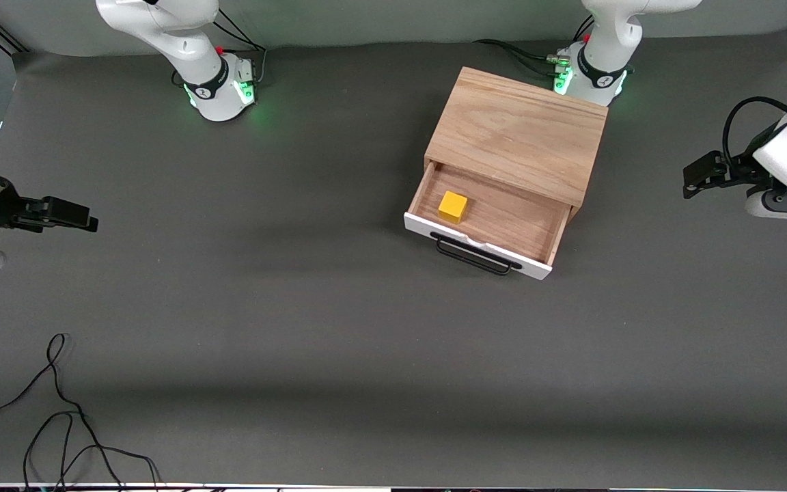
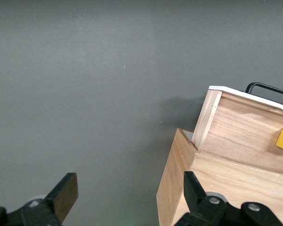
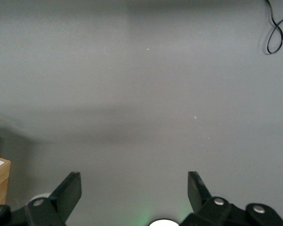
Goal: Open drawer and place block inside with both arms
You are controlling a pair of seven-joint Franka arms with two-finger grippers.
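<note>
Nearest the camera: loose black cable [image 1: 59, 417] on the grey tabletop [image 1: 298, 328]. Farther up, drawer [image 1: 486, 215] pulled out of the oak box [image 1: 520, 126], black handle [image 1: 474, 254] facing the camera. Block [image 1: 453, 206] sitting inside the drawer, toward the right arm's end. Left tool [image 1: 697, 179] spread wide and empty, hanging over bare tabletop toward the left arm's end, clear of the box. Right tool [image 1: 83, 220] likewise wide and empty, still moving at the right arm's end. Placement apparently done; best to keep both tools well clear, avoiding any nudge to drawer or handle.
</note>
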